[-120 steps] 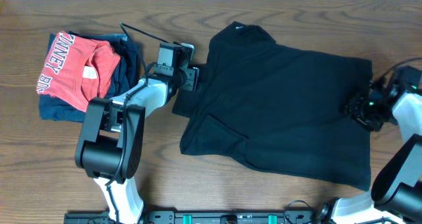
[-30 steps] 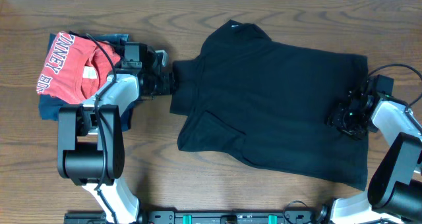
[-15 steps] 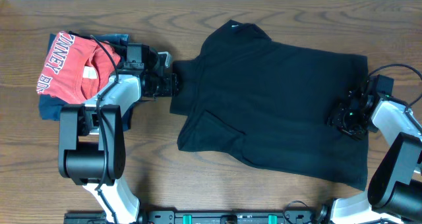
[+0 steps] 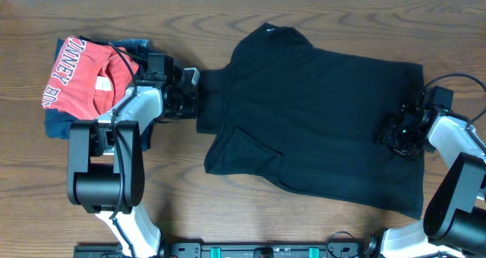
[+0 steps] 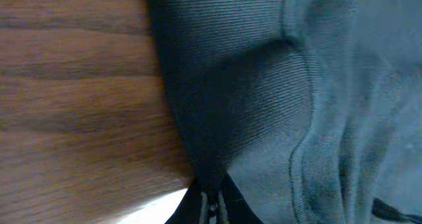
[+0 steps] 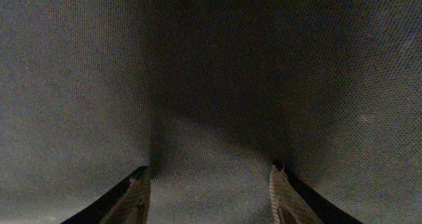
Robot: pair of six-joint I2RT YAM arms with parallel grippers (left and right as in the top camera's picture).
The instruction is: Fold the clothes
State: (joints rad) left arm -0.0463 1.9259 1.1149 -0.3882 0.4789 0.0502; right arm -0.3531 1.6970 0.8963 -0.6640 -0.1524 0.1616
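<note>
The clothes, one black shirt (image 4: 319,121), lie spread across the middle and right of the wooden table (image 4: 304,228), with the collar at the far edge. My left gripper (image 4: 196,97) is at the end of the shirt's left sleeve. In the left wrist view it (image 5: 212,201) is shut, pinching a ridge of the dark fabric (image 5: 250,85) at the sleeve's edge. My right gripper (image 4: 395,136) rests on the shirt's right side. In the right wrist view it (image 6: 210,174) is open, its fingers (image 6: 138,191) set wide apart on the black cloth (image 6: 211,72).
A red shirt with white lettering (image 4: 80,80) lies on a navy garment (image 4: 148,61) at the far left, just behind my left arm. A black cable (image 4: 456,80) loops near the right edge. The table's far edge runs close behind the collar.
My left gripper has closed on the sleeve's edge within the last half second. Earlier it drew the sleeve out to the left. The right arm has stayed still over the last second.
</note>
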